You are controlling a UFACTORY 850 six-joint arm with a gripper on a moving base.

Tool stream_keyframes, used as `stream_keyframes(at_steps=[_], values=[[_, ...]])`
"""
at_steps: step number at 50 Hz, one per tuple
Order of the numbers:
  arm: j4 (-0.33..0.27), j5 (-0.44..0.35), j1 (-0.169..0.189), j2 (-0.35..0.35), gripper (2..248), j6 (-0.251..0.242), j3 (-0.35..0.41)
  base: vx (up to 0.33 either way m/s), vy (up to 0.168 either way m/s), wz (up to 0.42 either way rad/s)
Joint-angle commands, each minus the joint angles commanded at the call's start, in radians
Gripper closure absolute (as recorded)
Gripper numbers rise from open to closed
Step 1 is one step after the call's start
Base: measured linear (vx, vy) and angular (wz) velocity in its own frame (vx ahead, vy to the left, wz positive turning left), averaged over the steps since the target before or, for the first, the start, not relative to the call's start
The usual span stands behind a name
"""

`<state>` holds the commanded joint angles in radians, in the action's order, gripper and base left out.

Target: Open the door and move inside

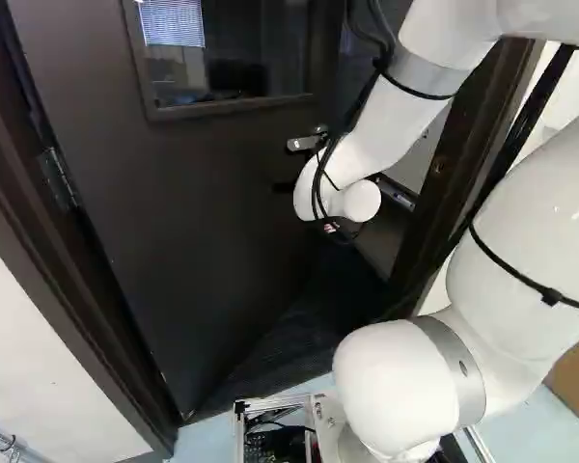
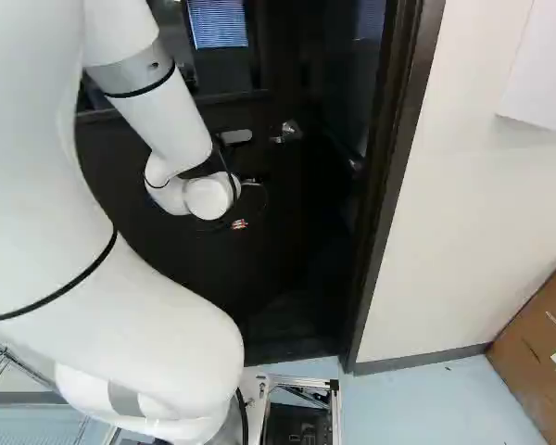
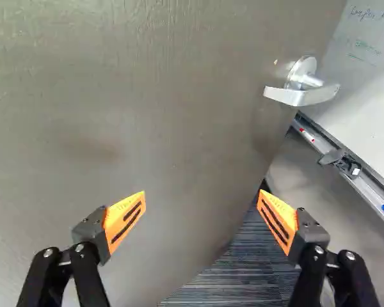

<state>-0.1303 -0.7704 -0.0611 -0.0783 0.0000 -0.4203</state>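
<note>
Dead ahead, the door (image 1: 203, 212) is hanging partway open, lever handle (image 3: 301, 94) near its free edge.
End effector (image 3: 201, 192) is spread wide facing it, grabbing nothing; whiteboard (image 3: 365, 83) shows past that edge, dark door frame (image 2: 387, 204) alongside.

Glossy white arm (image 1: 526, 231), grey joint bands (image 1: 427, 75), black cables (image 1: 317, 193), slotted orange pads (image 3: 126, 216), silver screws (image 3: 48, 252)

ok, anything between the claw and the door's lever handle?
No thing shows in between: in the wrist view, only bare door face lies between the open claw and the lever handle.
</note>
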Motion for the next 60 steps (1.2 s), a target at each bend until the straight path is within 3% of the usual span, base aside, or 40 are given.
stream_keyframes(at_steps=[60], values=[[-0.027,0.0,-0.075,0.185,3,0.0,-0.189,0.0,0.0,0.0]])
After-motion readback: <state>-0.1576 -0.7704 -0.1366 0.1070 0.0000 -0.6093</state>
